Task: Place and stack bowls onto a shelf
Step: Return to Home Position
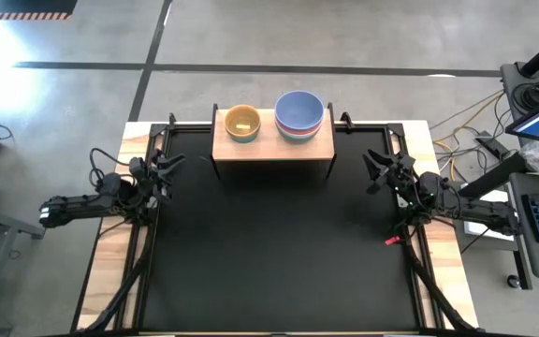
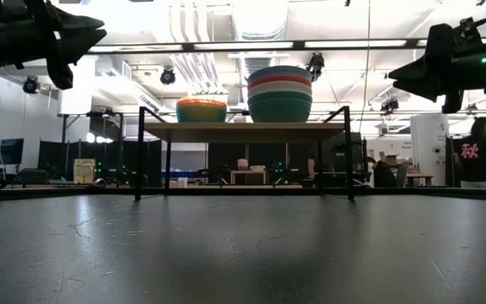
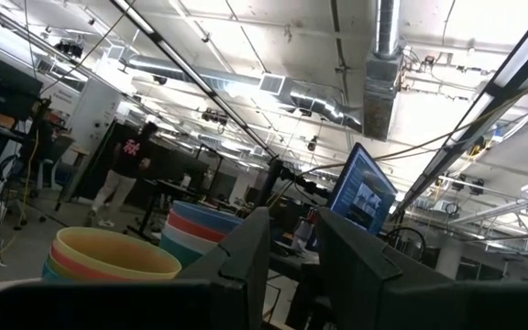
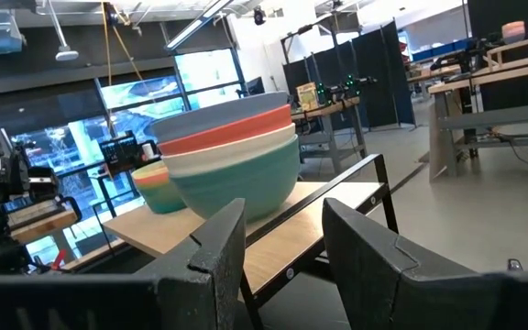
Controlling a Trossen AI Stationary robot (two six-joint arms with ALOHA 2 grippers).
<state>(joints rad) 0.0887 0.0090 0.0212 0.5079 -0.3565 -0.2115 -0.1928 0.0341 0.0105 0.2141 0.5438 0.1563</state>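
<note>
- High view: the wooden shelf point(image 1: 272, 150) stands at the back of the black counter point(image 1: 269, 253). On it sit a small stack point(image 1: 242, 137) topped by a yellow bowl point(image 1: 242, 122) and, just beside it, a big stack point(image 1: 298, 134) topped by a periwinkle-blue bowl point(image 1: 298, 110). The left jaws and right jaws wait at the counter's sides, well apart from the shelf.
- Low view: the big stack is taller.
- Left wrist view: the left jaws are spread, holding nothing.
- Right wrist view: the right jaws are spread and empty. A teal bowl point(image 4: 236, 179) is lowest in the big stack.

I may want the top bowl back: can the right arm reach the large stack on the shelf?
Probably yes: the right gripper hangs open near the shelf, and nothing stands between it and the large stack.
</note>
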